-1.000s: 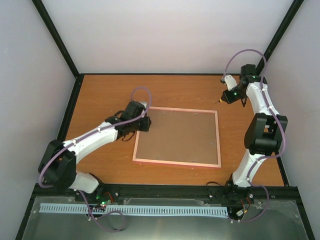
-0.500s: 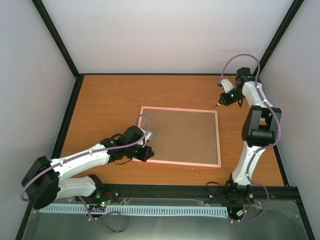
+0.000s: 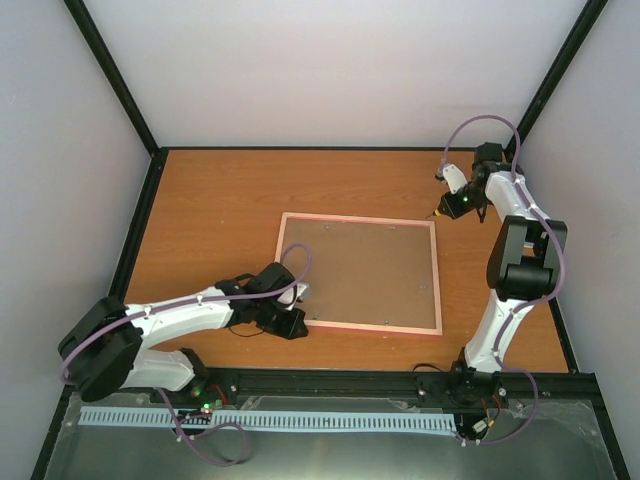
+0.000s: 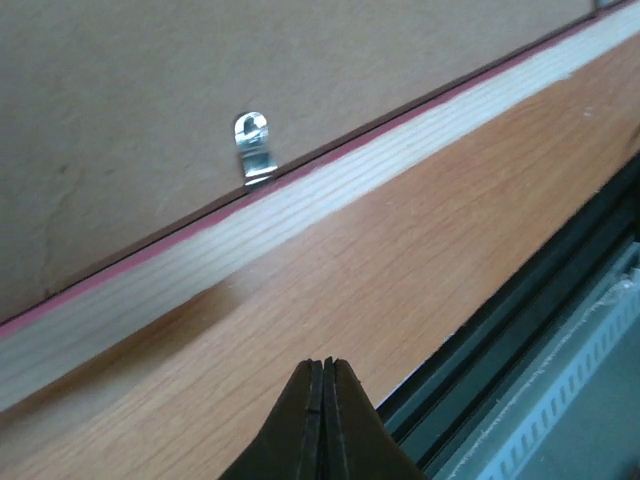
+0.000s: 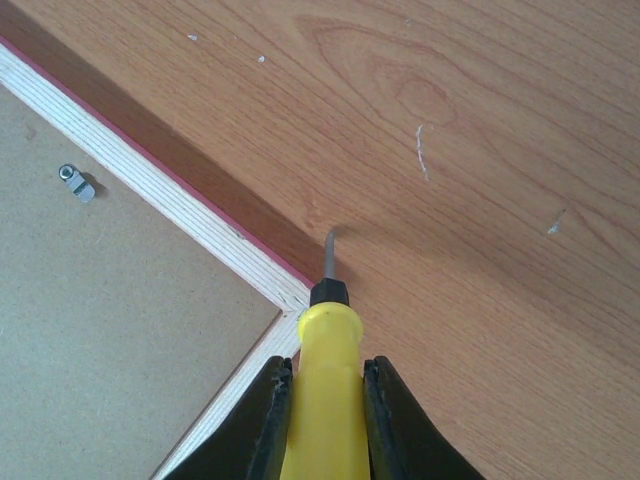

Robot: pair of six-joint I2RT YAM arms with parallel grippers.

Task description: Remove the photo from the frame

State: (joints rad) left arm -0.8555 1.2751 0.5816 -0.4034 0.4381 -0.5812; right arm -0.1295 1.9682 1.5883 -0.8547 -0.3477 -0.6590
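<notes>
The frame [image 3: 437, 280] lies face down mid-table, its brown backing board [image 3: 360, 270] up inside a thin pink border. The photo is hidden under that board. My left gripper [image 3: 291, 322] is shut and empty, low over the table just outside the frame's near left corner. In the left wrist view its closed tips [image 4: 323, 365] point at the frame's pale wooden edge [image 4: 300, 205] and a metal clip [image 4: 252, 148]. My right gripper [image 5: 328, 372] is shut on a yellow screwdriver [image 5: 325, 420]. The screwdriver's tip hangs over bare table just beyond the frame's far right corner [image 5: 290, 295].
Another small metal clip [image 5: 76, 182] sits on the backing board near the far right corner. A black rail [image 3: 340, 382] and a white slotted strip [image 3: 260, 420] run along the table's near edge. Walls close in the back and both sides.
My left arm swung from the frame's far left corner to its near left corner, and its gripper shut. The right gripper, still holding the screwdriver, came down slightly.
</notes>
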